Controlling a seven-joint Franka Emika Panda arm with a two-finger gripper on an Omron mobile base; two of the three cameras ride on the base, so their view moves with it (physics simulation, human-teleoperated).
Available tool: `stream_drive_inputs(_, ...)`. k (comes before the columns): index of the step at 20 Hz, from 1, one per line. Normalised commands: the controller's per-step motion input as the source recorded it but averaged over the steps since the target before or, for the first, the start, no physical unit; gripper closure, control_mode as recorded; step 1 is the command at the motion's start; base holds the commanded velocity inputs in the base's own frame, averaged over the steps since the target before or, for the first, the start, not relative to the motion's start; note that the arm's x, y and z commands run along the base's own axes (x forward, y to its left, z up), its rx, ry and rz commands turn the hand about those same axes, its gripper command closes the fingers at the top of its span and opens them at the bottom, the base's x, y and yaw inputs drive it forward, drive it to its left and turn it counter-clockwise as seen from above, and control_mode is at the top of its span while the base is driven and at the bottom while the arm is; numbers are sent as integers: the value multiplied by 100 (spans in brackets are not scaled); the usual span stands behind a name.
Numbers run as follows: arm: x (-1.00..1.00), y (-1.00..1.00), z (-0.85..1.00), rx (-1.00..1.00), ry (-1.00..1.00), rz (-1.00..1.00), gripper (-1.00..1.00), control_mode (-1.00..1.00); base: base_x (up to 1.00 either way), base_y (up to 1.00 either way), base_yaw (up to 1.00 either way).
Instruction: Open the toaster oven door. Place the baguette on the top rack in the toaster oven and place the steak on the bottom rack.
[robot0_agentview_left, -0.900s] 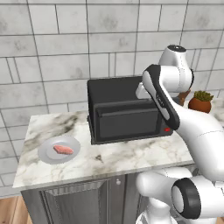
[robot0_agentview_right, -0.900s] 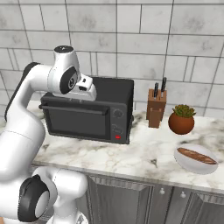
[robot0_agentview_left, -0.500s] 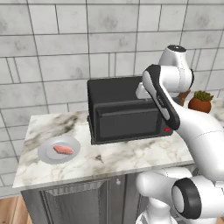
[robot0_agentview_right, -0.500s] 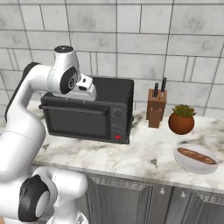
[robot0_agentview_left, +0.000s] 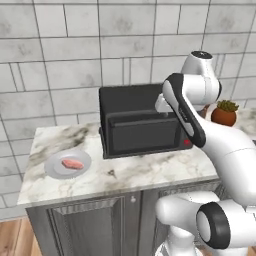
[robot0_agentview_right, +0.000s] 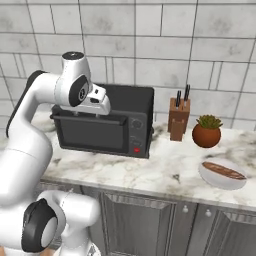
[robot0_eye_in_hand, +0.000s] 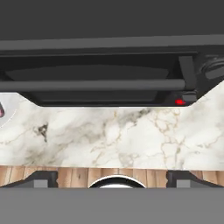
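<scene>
The black toaster oven (robot0_agentview_left: 131, 102) stands on the marble counter against the tiled wall. Its door (robot0_agentview_left: 144, 136) is upright, with the bar handle (robot0_eye_in_hand: 92, 84) along its top edge. My gripper (robot0_agentview_right: 90, 116) hangs in front of the oven, higher than that handle and short of it, pointing down, open and holding nothing; in the hand view its fingertips (robot0_eye_in_hand: 41, 178) stand far apart. The steak (robot0_agentview_left: 73, 163) lies on a grey plate (robot0_agentview_left: 54, 170) left of the oven. The baguette (robot0_agentview_right: 224, 171) rests in a white bowl (robot0_agentview_right: 210, 176) far to the right.
A wooden knife block (robot0_agentview_right: 177, 120) and a potted plant (robot0_agentview_right: 207, 132) stand right of the oven near the wall. A red light (robot0_eye_in_hand: 178, 102) glows on the oven's control panel. Bare marble (robot0_eye_in_hand: 113, 135) lies in front of the oven.
</scene>
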Motion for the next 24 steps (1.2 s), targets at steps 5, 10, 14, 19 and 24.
stream_drive_inputs(5, 0, 0, 0, 0, 0, 0, -100, 100, -22, 49, -3)
stream_drive_inputs(10, 0, 0, 0, 0, 0, 0, -100, 100, 0, 68, -1)
stream_drive_inputs(14, 0, 0, 0, 0, 0, 0, -100, 100, 1, 67, 0)
stream_drive_inputs(19, 0, 0, 0, 0, 0, 0, -100, 100, 22, 54, -1)
stream_drive_inputs(24, 0, 0, 0, 0, 0, 0, -100, 100, 36, 46, -1)
